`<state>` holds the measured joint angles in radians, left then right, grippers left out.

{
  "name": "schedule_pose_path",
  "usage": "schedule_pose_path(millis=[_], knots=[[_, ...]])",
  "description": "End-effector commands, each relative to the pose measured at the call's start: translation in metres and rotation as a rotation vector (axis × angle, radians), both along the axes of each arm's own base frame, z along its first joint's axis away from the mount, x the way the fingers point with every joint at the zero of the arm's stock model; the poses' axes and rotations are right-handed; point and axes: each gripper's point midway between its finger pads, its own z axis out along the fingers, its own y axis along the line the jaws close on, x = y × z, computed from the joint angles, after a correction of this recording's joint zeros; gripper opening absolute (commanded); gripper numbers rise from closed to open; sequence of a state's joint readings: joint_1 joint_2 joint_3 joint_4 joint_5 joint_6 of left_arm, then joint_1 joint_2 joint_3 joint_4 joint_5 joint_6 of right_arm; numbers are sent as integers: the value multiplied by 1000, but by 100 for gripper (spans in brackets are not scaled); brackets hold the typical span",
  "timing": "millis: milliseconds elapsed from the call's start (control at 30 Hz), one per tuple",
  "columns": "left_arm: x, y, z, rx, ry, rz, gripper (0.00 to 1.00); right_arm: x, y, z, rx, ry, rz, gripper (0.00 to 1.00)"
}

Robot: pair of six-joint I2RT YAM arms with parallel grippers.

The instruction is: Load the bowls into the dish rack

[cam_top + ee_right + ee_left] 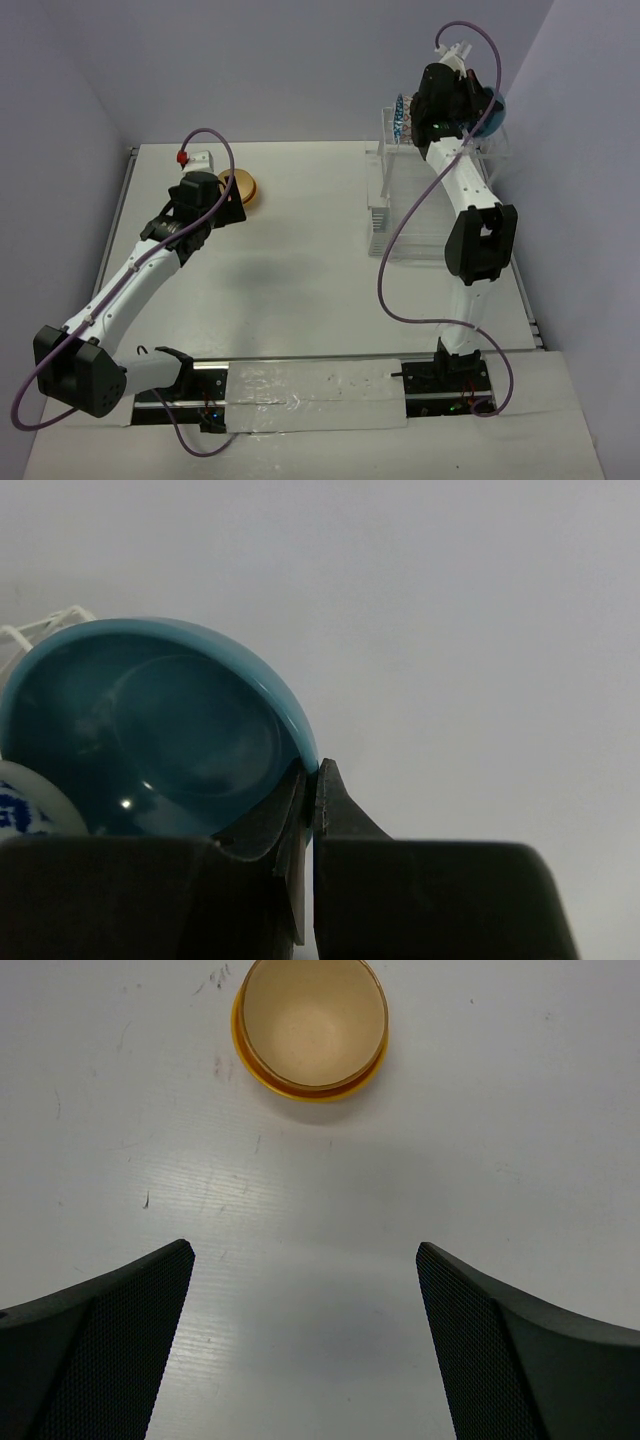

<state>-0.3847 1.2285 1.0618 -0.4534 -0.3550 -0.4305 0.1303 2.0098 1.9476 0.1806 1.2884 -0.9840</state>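
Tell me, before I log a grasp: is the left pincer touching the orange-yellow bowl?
Apart. The left wrist view shows bare table between the open left pincer and the orange-yellow bowl ahead.

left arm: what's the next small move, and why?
Probably ease the left gripper forward toward the orange bowl. Its jaws stand wide open, and the bowl sits upright on the table ahead, not yet between them. The right gripper is pinching the teal bowl at the dish rack.

A lab-style test booth: a plain white table (300, 290) enclosed by blank lavender partition walls (300, 70).
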Motion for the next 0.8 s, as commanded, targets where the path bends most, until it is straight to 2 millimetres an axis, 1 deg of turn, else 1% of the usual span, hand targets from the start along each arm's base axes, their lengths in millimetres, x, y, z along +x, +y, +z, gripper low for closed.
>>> schedule_pose_path(millis=[0, 100, 133, 167, 200, 233, 267, 300, 333, 467, 567, 600, 767], knots=[[2, -1, 0, -4, -5, -13, 99, 1, -2, 5, 16, -64, 1, 0], [2, -1, 0, -3, -4, -13, 99, 5, 0, -2, 29, -57, 19, 0], [2, -1, 0, -4, -3, -14, 99, 6, 4, -2, 35, -61, 34, 0], [2, -1, 1, -5, -8, -14, 99, 7, 8, -7, 40, -33, 51, 0], [1, -1, 1, -6, -6, -15, 99, 11, 12, -9, 66, -64, 83, 0], [1, -1, 2, -7, -10, -15, 99, 14, 18, -6, 82, -80, 107, 0], [1, -1, 3, -8, -12, -15, 99, 13, 20, -14, 94, -24, 125, 0], [1, -1, 3, -7, -13, -16, 99, 16, 24, -17, 129, -58, 143, 0], [0, -1, 3, -6, -13, -15, 99, 19, 28, -19, 146, -51, 178, 0], [0, 2, 7, -3, -26, -6, 99, 20, 39, -26, 159, -22, 217, 0], [-1, 1, 7, -6, -28, -9, 99, 21, 45, -27, 157, -8, 231, 5], [-1, 1, 7, -6, -28, -9, 99, 21, 47, -27, 159, -7, 237, 9], [-2, 2, 10, -8, -35, -10, 99, 19, 53, -27, 176, -5, 255, 16]])
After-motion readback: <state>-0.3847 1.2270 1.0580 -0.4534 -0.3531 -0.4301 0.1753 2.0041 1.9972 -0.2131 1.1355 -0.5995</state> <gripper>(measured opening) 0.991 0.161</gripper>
